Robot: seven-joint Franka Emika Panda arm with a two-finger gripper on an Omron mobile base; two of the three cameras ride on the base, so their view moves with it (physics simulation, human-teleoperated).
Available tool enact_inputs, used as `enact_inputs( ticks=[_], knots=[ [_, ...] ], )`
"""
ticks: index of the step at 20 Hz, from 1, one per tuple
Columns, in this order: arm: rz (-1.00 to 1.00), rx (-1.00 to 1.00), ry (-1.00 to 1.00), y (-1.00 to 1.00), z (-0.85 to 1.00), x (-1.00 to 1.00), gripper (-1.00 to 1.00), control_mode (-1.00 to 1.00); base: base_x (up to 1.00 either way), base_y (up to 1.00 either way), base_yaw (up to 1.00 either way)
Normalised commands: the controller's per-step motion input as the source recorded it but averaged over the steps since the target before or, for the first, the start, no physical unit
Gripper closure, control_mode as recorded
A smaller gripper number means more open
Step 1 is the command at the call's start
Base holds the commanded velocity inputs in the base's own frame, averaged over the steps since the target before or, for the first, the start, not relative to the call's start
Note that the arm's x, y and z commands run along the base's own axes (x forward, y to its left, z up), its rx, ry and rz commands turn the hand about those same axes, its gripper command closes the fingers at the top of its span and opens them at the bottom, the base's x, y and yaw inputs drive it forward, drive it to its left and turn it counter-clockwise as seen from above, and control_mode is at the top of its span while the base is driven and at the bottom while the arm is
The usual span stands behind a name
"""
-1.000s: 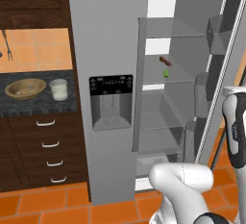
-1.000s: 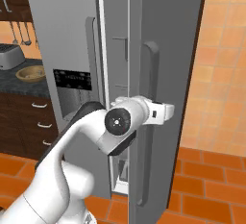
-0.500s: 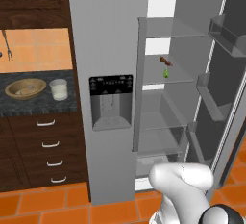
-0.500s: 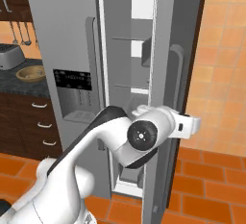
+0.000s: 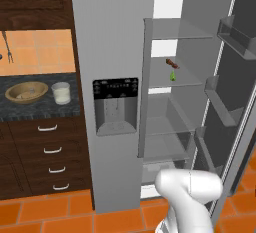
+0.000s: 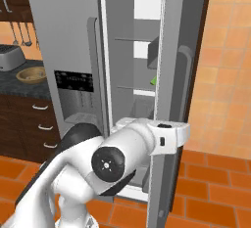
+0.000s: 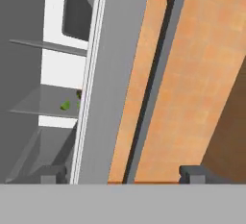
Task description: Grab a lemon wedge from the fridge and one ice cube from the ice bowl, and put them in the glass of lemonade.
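The fridge [image 5: 115, 52] right door has swung wider; the tool [image 7: 117, 174] has opened and let go of the handle [image 7: 153, 83], exposing the lemon wedge [image 5: 172, 76] on its shelf.

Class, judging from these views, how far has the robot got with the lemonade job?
Done: the fridge right door stands open. In hand: nothing; the gripper is open beside the door handle. Left: fetch the small green piece on the shelf, take ice from the ice bowl, drop both into the glass of lemonade.
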Motion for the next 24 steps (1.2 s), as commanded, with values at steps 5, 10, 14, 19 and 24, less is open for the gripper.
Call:
enact_inputs(
  ticks=[5, 10, 14, 19, 24],
  knots=[
    [0.00, -0.39, 0.04, 1.00, 0.25, -0.13, -1.00, -1.00, 0.00, 0.00, 0.00],
    [-0.04, -0.49, 0.25, 1.00, 0.18, 0.00, -1.00, -1.00, 0.00, 0.00, 0.00],
    [-0.11, -0.53, 0.33, 0.79, 0.03, 0.00, -1.00, -1.00, 0.00, 0.00, 0.00],
    [-0.14, -0.47, 0.21, 0.25, -0.07, 0.12, -1.00, -1.00, 0.00, 0.00, 0.00],
    [-0.20, -0.35, 0.15, 0.00, -0.33, 0.23, -1.00, -1.00, 0.00, 0.00, 0.00]
  ],
)
